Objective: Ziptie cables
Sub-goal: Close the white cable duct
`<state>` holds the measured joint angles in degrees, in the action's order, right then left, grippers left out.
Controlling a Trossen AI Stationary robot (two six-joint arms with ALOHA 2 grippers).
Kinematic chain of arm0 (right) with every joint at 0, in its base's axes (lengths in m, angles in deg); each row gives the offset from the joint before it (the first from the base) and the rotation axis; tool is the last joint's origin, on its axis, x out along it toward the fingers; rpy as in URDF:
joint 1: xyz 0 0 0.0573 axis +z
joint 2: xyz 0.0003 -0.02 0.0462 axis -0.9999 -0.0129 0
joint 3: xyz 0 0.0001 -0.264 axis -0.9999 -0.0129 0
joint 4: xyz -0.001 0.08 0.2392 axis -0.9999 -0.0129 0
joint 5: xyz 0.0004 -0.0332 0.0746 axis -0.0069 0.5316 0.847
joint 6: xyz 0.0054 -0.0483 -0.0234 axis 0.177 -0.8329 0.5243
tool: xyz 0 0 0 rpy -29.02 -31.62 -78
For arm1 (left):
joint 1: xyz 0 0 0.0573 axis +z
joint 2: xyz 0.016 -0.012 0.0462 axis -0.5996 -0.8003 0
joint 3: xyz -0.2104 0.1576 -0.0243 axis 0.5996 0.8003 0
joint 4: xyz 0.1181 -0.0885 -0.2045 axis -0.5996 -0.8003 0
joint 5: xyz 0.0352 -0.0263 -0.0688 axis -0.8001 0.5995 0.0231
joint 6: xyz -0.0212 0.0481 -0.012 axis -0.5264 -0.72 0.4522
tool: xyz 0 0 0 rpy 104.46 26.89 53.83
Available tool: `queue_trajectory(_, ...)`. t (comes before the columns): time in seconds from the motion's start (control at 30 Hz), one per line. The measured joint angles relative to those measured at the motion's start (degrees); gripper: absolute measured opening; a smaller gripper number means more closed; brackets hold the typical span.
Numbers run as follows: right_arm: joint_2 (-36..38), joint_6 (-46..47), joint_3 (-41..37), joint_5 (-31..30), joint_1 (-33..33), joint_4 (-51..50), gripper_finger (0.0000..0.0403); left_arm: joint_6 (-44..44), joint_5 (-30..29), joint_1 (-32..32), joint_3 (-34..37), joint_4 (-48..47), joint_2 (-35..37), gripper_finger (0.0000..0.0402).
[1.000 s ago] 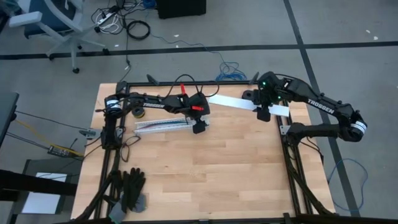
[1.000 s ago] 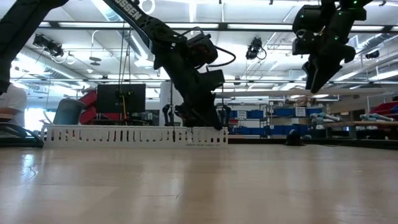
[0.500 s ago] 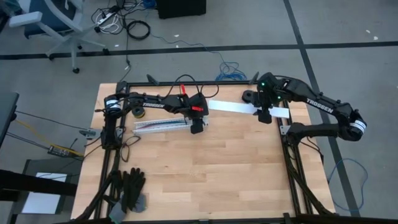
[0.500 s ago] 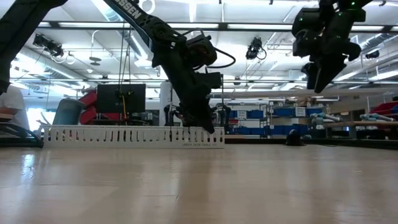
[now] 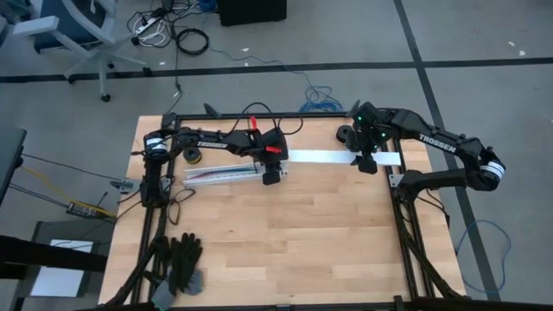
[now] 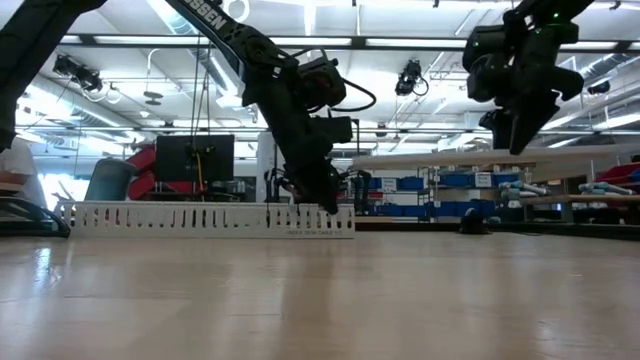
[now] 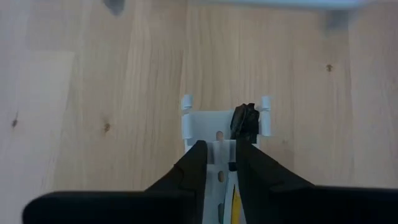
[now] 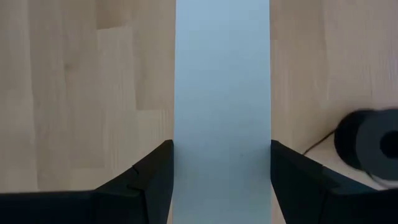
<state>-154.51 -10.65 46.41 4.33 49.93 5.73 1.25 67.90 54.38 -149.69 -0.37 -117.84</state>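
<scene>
**Q:** High view: state the position of each claw.

**A:** My left gripper sits over the right end of the white slotted channel, which lies along the bench's far edge, toward the far left corner. My right gripper is near the far right corner and holds a white flat strip, which reaches back toward the left gripper. A pair of black gloves lies at the near left corner.

**Q:** Low view?

**A:** The left gripper is down at the right end of the channel, which rests on the bench. The right gripper is raised well above the bench, with the strip held level in the air.

**Q:** Left wrist view: where are the cables?

**A:** The left gripper is over the open end of the channel. One of the cables shows inside the channel by its dark plug end. This claw is nearly together.

**Q:** Right wrist view?

**A:** The right gripper is clamped on the strip, with one finger against each long edge. The bench shows on both sides of the strip.
</scene>
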Motion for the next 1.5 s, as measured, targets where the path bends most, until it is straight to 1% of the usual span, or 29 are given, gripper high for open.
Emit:
queue_trajectory(0.27, -0.5, -0.8, 0.0, 1.0, 0.0, 0.1, 0.0212, 0.0, 0.0, 0.0, 0.0, -0.3, 0.0, 0.0070)
queue_trajectory(0.5, -6.1, -2.4, 0.0, 0.2, 0.8, 0.9, 0.0212, 0.9, 0.0, 0.0, 0.0, -0.4, 0.0, 0.0080)
queue_trajectory(0.63, -7.1, -2.6, 0.0, 0.7, 2.0, 3.6, 0.0212, 1.3, 0.0, 0.0, 0.1, -0.4, -0.1, 0.0097)
queue_trajectory(0.7, -7.1, -2.9, 0.0, 0.1, 2.5, 4.3, 0.0211, 1.3, 0.0, 0.0, 0.1, -0.3, -0.1, 0.0109)
queue_trajectory(0.8, -7.2, -4.0, 0.0, -3.1, 2.7, 3.9, 0.0212, 1.3, 0.0, 0.0, 0.1, -0.2, -0.1, 0.0125)
queue_trajectory(0.97, -8.2, -5.0, 0.0, -3.6, 2.7, 4.6, 0.0214, 1.4, 0.0, 0.0, 0.1, -0.1, -0.1, 0.0141)
queue_trajectory(1.33, -15.2, -5.0, 0.0, -5.2, 2.9, 6.0, 0.0214, 1.5, 0.0, 0.0, 0.2, 0.1, -0.2, 0.0143)
queue_trajectory(1.5, -16.5, -5.1, 0.0, -5.7, 3.7, 6.3, 0.0214, 1.5, 0.0, 0.0, 0.2, 0.2, -0.2, 0.0143)
